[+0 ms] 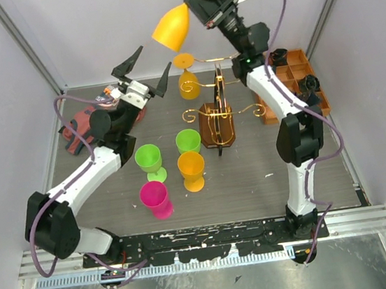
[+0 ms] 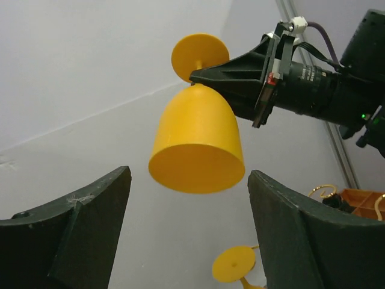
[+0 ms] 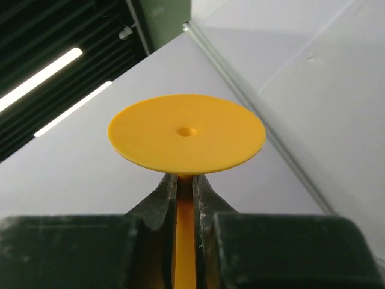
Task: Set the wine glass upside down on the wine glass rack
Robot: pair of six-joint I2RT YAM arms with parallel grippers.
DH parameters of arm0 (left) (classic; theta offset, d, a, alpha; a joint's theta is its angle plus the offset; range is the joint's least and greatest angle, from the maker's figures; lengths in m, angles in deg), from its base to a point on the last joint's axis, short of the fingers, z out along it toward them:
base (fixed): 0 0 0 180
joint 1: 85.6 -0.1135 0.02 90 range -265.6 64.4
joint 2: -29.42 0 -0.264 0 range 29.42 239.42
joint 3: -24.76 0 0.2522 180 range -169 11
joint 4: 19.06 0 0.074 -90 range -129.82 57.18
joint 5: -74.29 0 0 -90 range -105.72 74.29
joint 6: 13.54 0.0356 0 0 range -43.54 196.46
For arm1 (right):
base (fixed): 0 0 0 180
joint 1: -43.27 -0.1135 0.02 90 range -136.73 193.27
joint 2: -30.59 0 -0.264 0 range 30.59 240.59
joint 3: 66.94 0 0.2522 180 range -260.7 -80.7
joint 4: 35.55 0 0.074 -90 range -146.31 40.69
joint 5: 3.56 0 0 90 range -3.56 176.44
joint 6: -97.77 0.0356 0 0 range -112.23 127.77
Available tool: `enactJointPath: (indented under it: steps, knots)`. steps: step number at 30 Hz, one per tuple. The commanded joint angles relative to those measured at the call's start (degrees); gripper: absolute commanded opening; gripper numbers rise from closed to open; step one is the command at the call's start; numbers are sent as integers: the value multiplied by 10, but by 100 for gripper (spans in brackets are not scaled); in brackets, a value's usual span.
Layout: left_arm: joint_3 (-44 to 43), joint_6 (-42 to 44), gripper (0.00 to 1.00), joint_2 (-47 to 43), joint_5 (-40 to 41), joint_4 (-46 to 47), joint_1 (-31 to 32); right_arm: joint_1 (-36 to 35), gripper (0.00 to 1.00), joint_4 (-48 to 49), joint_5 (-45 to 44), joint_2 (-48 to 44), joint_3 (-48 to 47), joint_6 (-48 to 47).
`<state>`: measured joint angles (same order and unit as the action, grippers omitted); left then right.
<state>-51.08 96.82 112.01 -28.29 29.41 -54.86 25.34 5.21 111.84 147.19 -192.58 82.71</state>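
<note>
The right hand (image 1: 198,6) clamps the wine glass (image 1: 171,27) by its stem, tilted mouth-down, above the wine glass rack (image 1: 216,117). Left of the rack the left hand (image 1: 156,59) gapes empty. Another orange glass (image 1: 187,83) hangs on the rack; four cups (image 1: 148,157) stand before it. Rack wires show plainly.

No legible text, label, brand, number or sign found in any of the 3 views. Nothing to record.
</note>
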Motion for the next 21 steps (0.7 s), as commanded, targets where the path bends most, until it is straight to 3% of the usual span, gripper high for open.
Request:
enactJointPath:
  steps: [1, 3, 9, 21]
  knots:
    - [36, 18, 86, -58, -7, -56, 4, 60, 1, -87, 5, -59, -16, -126]
    - [37, 32, 86, -78, 21, -113, 4, 84, 1, -141, 4, -84, 0, -179]
    - [-37, 52, 87, -87, 203, -275, 3, 165, 1, -260, -21, -180, 85, -320]
    - [-138, 13, 86, -17, 278, -358, -7, 279, 1, -361, -70, -346, 313, -553]
